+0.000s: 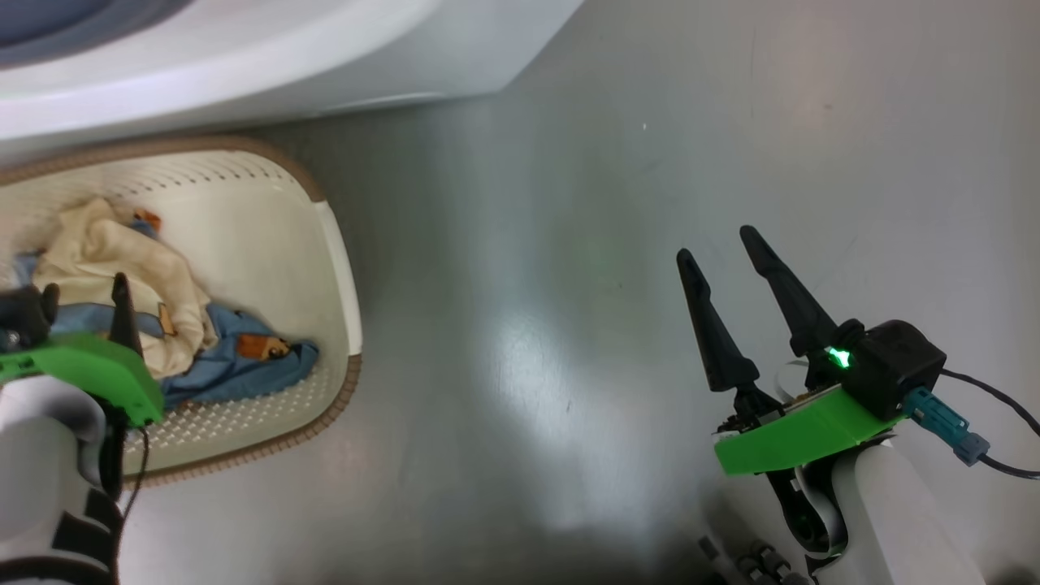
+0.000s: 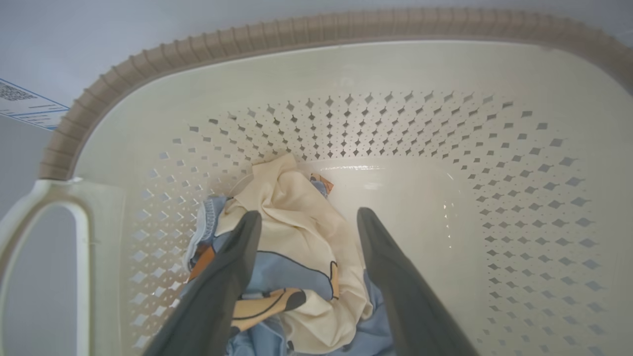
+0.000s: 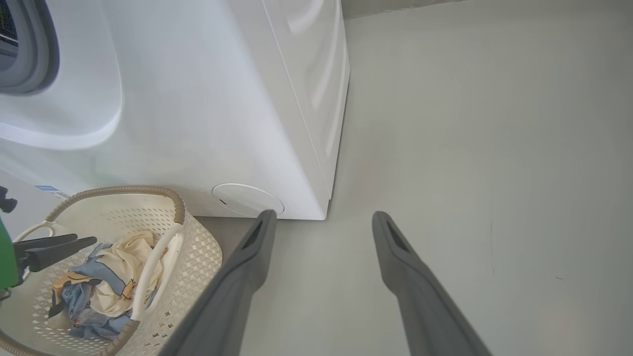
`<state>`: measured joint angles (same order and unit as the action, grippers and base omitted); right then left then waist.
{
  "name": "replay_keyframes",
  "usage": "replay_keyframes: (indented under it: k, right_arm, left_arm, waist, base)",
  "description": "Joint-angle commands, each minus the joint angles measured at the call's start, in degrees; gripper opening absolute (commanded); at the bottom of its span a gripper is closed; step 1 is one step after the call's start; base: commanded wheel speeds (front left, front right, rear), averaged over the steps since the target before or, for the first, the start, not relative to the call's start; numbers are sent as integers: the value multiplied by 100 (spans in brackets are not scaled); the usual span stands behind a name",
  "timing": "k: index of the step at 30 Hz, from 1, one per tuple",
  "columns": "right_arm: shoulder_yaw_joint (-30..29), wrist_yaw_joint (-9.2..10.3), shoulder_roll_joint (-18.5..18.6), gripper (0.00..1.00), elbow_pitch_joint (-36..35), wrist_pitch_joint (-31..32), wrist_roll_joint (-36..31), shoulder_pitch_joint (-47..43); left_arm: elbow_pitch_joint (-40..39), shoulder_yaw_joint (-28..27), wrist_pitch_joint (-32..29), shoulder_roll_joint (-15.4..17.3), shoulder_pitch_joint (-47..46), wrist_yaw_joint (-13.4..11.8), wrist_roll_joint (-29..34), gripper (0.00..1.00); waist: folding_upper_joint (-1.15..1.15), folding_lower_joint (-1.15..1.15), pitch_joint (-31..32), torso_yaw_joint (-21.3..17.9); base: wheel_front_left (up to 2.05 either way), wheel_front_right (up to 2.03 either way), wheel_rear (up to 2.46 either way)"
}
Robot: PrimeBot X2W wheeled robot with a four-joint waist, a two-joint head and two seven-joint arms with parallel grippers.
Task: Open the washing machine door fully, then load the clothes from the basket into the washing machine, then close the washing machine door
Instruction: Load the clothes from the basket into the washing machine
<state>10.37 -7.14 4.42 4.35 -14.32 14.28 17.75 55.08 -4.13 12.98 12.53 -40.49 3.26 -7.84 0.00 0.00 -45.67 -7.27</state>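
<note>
The left gripper (image 2: 309, 215) is hanging spread open and empty inside the basket (image 2: 445, 64). The clothes (image 2: 296, 198) are lying between and just under its fingers. It is likely needing to sink deeper before pinching, gathering several folds.
</note>
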Motion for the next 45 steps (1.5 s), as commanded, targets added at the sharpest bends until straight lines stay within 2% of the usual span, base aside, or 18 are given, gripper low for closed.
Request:
replay_keyframes:
  k: [1,14,26,41,42,43,45]
  right_arm:
    - [144,-35,-53,100,-137,-68,40,-96]
    - [217,-35,-132,100,-124,-68,108,55]
    - [231,-35,-151,100,-141,-68,169,128]
    - [251,-35,-154,100,-185,-68,243,173]
    - [244,-35,-154,100,-186,-68,238,176]
    - [243,-35,-154,100,-187,-68,234,179]
    - [233,-35,-154,100,-184,-68,225,185]
  left_arm:
    - [37,-108,-63,297,41,-49,46,100]
    - [687,160,-915,736,-629,-185,242,100]
    - [1236,437,-1819,903,-964,-195,357,100]
    - [1425,495,-1936,851,-1142,-199,194,100]
    - [1420,503,-1872,830,-1153,-171,165,29]
    - [1412,521,-1826,825,-1154,-159,166,0]
    - [1423,503,-1779,799,-1159,-141,112,0]
  waist:
    - [0,0,-248,-91]
    - [0,0,-517,-197]
    - [0,0,-690,-268]
    - [0,0,-837,-293]
    - [0,0,-830,-292]
    - [0,0,-825,-292]
    - [0,0,-807,-288]
  base:
    - [0,0,0]
    - [0,0,0]
    - [0,0,0]
    - [0,0,0]
    - [0,0,0]
    - [0,0,0]
    - [0,0,0]
